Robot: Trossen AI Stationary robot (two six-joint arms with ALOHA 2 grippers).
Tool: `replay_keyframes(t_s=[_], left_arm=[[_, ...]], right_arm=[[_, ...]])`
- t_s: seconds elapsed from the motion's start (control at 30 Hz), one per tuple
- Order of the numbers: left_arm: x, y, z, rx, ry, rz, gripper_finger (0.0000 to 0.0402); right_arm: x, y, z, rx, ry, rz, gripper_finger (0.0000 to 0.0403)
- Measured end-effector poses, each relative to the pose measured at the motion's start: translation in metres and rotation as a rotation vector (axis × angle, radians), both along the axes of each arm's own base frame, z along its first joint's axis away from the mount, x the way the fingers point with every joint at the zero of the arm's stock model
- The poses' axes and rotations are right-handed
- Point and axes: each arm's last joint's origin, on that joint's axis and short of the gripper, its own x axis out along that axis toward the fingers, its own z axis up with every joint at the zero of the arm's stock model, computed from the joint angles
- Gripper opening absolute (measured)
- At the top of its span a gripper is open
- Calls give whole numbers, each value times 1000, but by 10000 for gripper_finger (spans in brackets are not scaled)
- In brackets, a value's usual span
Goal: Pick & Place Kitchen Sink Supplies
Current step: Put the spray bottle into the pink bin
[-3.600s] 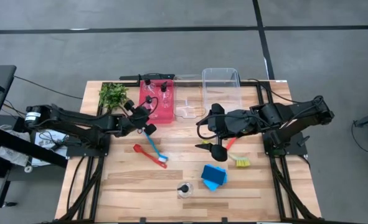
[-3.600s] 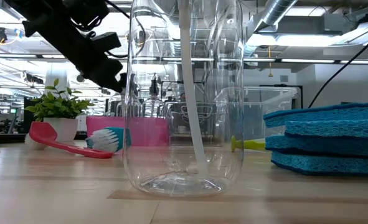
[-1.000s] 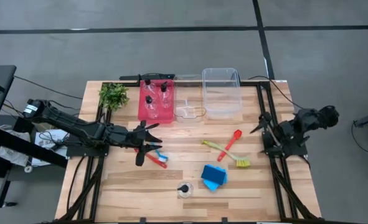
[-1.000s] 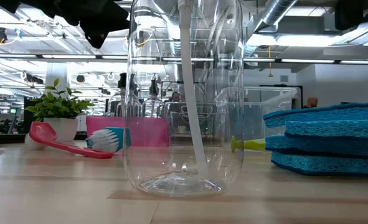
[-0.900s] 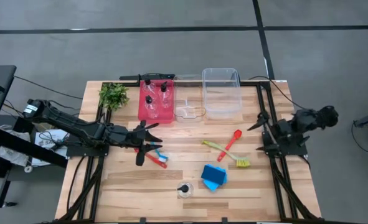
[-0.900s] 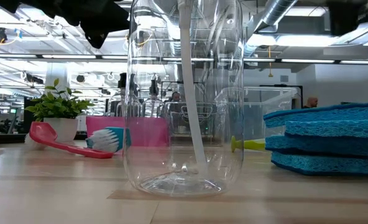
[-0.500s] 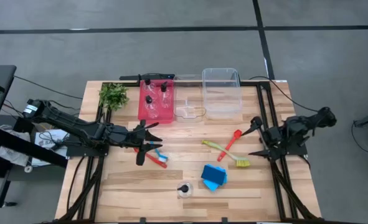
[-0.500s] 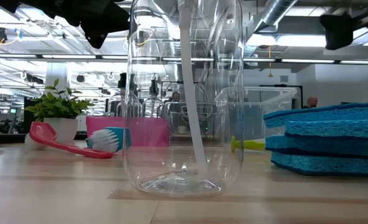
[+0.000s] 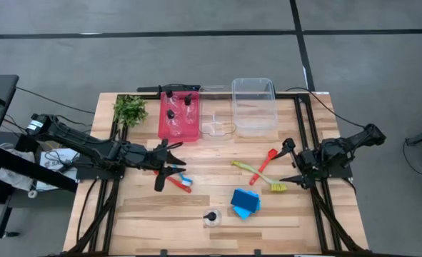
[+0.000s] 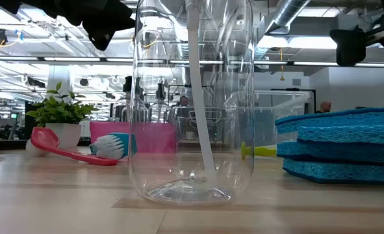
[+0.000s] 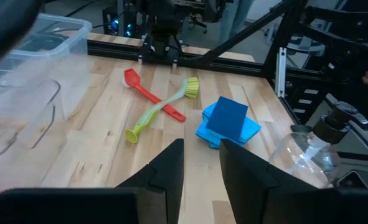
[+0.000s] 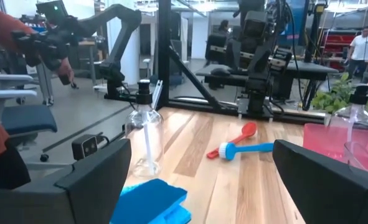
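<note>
My left gripper [image 9: 176,167] hovers over the table's left-middle, its fingers [image 11: 171,165] a narrow gap apart with nothing between them. Under it a red spoon [image 12: 241,135] and a blue brush [image 12: 243,149] lie crossed on the wood. My right gripper [image 9: 285,163] stands wide open and empty at the right edge [image 12: 202,168]. Just left of it lie a yellow-green brush [image 9: 257,175] and a second red spoon [image 9: 266,163], also crossed. Blue sponges [image 9: 244,202] are stacked near the front. A clear bottle with a black cap [image 9: 211,217] stands upright beside them.
A red bin [image 9: 179,114] holding clear bottles stands at the back. To its right are a small clear container [image 9: 216,123] and a large clear bin [image 9: 253,106]. A leafy plant [image 9: 130,109] sits at the back left corner. People show in the room beyond.
My right gripper has swung out toward the table's right edge, away from the crossed yellow-green brush and red spoon and has sunk lower, staying wide open.
</note>
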Motion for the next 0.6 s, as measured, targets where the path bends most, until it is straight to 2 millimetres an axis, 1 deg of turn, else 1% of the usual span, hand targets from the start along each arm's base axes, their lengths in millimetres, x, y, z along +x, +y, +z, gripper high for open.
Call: replay_keyframes(t_s=[0.43,0.6], left_arm=[[0,-1,0,-18,1,-29,104],[-2,-8,0,-18,0,-74,104]], right_arm=[[0,0,0,2,1,1,386],[0,0,0,2,2,0,386]])
